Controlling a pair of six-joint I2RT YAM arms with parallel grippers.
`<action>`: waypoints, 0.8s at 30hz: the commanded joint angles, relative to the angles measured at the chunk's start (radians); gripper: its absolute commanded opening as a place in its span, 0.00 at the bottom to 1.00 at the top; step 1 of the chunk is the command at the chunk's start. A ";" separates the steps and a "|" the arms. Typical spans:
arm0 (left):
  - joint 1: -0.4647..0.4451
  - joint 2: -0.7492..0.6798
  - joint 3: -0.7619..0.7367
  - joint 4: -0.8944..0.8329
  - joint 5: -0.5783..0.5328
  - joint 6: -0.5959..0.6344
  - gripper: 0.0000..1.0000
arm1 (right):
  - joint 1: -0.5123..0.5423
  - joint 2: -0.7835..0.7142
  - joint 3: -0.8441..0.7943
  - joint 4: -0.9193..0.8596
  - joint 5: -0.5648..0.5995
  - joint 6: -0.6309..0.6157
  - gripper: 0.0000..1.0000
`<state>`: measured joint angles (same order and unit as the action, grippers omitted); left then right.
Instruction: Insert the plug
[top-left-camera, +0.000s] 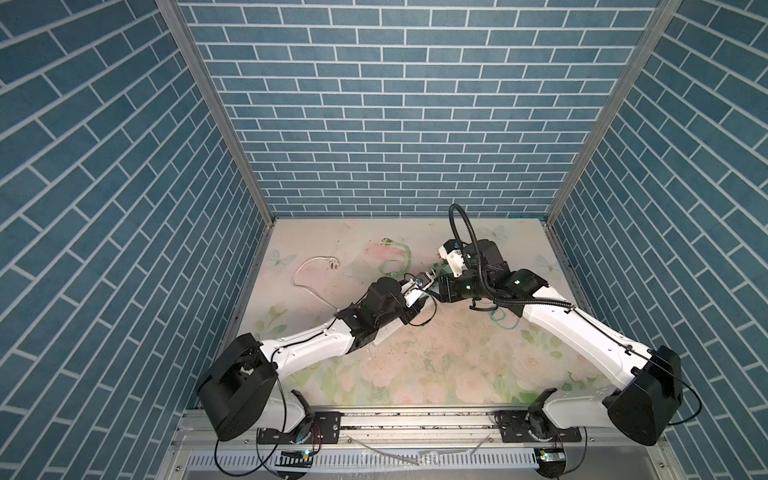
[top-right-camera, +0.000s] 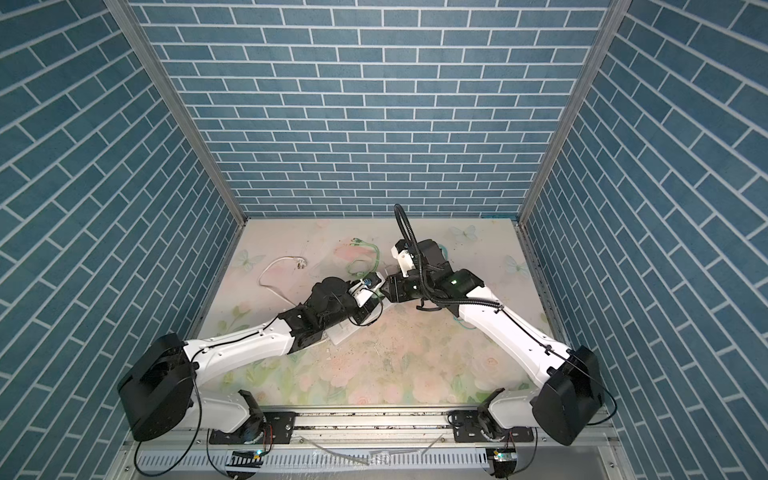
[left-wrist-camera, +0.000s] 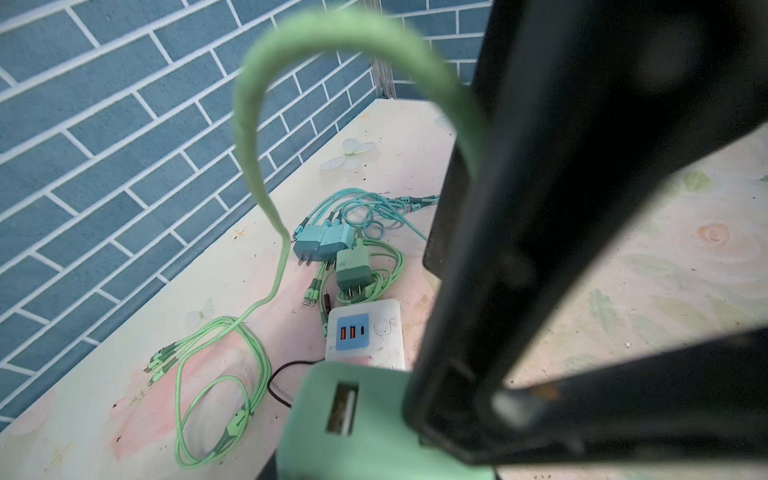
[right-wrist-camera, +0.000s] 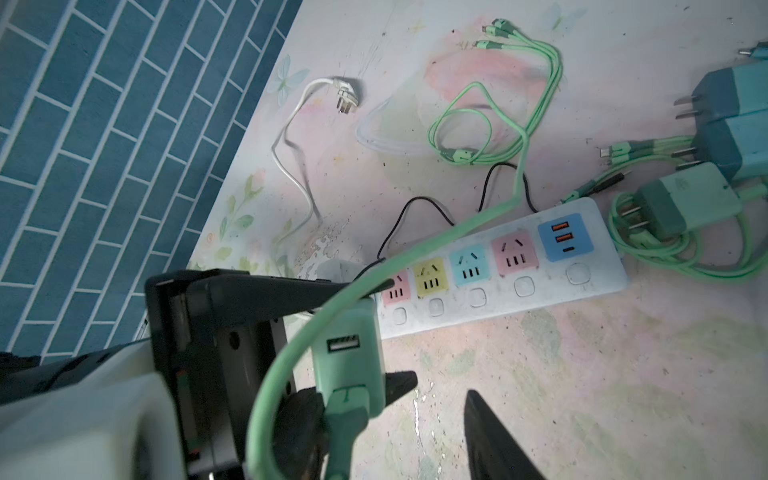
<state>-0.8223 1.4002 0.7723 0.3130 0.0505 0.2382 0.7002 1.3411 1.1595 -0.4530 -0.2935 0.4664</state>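
Your left gripper (right-wrist-camera: 399, 332) is clamped on the green adapter (right-wrist-camera: 347, 353), near the pink end of the power strip (right-wrist-camera: 540, 299). The USB plug (right-wrist-camera: 345, 401) sits at the adapter's lower port; seating depth cannot be told. Your right gripper (right-wrist-camera: 390, 399) stands spread: the plug lies against one finger, clear of the other.

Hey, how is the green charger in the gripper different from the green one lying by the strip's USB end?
The held charger is up in the left gripper; the loose charger lies beside the strip. The held charger's prongs are hidden; the loose charger's show. The held charger has a cable plugged in beside an empty port; the loose charger sits on coiled cable. Both are mint green.
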 joint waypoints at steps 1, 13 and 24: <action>0.005 -0.022 0.031 -0.004 0.017 -0.020 0.22 | 0.005 -0.030 -0.050 0.114 -0.026 0.042 0.53; 0.006 -0.026 0.032 0.013 0.012 -0.030 0.22 | 0.013 -0.055 -0.114 0.238 -0.084 0.084 0.51; 0.026 -0.025 0.038 0.042 0.027 -0.062 0.22 | 0.014 -0.105 -0.152 0.246 -0.150 0.088 0.50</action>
<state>-0.8013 1.3918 0.7815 0.3206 0.0616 0.1917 0.7078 1.2400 1.0481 -0.2497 -0.3908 0.5278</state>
